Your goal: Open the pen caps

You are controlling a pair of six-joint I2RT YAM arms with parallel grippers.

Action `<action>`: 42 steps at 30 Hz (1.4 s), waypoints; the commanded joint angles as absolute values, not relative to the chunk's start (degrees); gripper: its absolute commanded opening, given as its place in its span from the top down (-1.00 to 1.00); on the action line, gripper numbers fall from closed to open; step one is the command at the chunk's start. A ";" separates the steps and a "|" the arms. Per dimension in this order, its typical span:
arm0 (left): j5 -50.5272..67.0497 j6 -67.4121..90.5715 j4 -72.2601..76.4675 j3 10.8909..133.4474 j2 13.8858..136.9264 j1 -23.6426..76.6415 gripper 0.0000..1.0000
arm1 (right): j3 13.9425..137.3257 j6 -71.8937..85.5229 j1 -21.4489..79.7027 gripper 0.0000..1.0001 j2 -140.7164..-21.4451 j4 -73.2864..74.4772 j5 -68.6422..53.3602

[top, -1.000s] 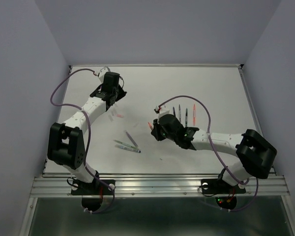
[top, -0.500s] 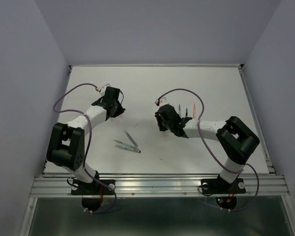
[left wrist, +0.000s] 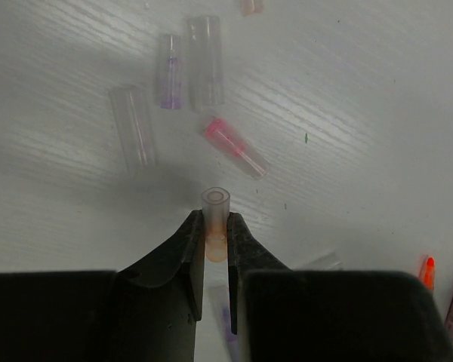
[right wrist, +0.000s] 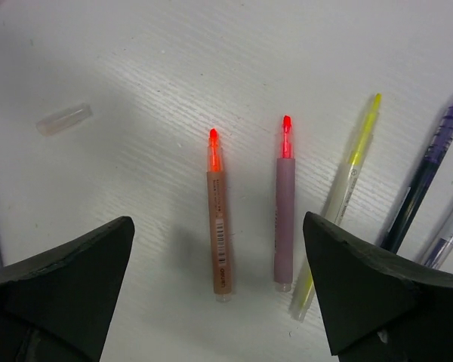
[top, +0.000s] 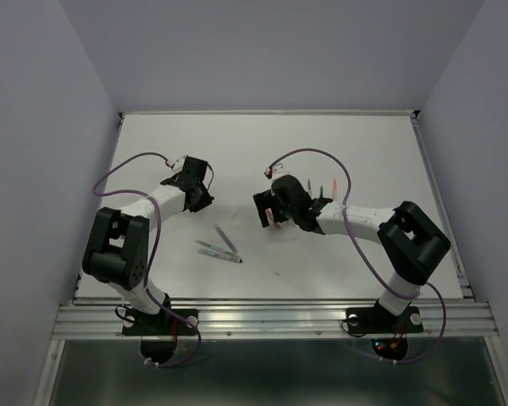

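From above, the left tool sits low over the white tabletop, left of centre. The right tool is just right of centre, facing it across a bare gap. From this height I cannot tell how far either tool is open. Three pens lie loosely together below the gap, towards the bottom centre. A few more show partly behind the right arm, to the upper right of its tool.

In the left wrist view, the left tool is narrow. Its dark fingers pinch an orange-tinted cap, which sticks out past the fingertips with its open end towards the top of the frame. Other caps lie loose on the tabletop beyond it:
- A pink cap lies just above the held one.
- A clear cap lies to the left.
- A purple-tinted cap and a second clear sleeve lie side by side at upper centre.

An orange pen tip pokes in at the lower right.

In the right wrist view, the right tool is wide and holds nothing, with its fingers in the lower left and lower right corners. Between them lie an orange pen and a mauve pen, parallel and uncapped, tips towards the top. To their right a yellow pen and a purple pen lie tilted. A lone translucent cap rests at the upper left.
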State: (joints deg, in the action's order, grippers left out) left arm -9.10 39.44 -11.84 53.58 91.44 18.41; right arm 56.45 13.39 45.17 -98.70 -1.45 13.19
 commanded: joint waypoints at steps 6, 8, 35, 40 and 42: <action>-11.07 40.87 -13.10 53.35 93.52 18.72 0.43 | 59.76 7.21 48.25 -1.00 -93.95 1.58 7.47; -11.25 41.13 -13.53 53.26 93.43 18.72 0.29 | 60.20 6.86 49.04 -1.00 -94.39 1.67 7.12; -16.79 44.39 -19.69 58.36 81.56 17.31 -0.98 | 74.18 11.69 61.44 -1.00 -112.76 3.34 17.22; -16.44 44.21 -19.51 58.89 81.47 17.23 -0.98 | 74.09 12.21 62.67 -0.97 -114.08 4.83 19.51; -16.35 44.30 -19.60 58.97 81.56 17.23 -0.98 | 73.92 12.65 62.67 -0.90 -114.35 5.18 19.95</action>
State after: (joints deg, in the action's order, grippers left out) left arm -15.05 43.83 -18.94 56.51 82.65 17.52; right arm 71.88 11.14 61.93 -113.06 4.49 17.32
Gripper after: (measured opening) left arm 0.986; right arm 0.967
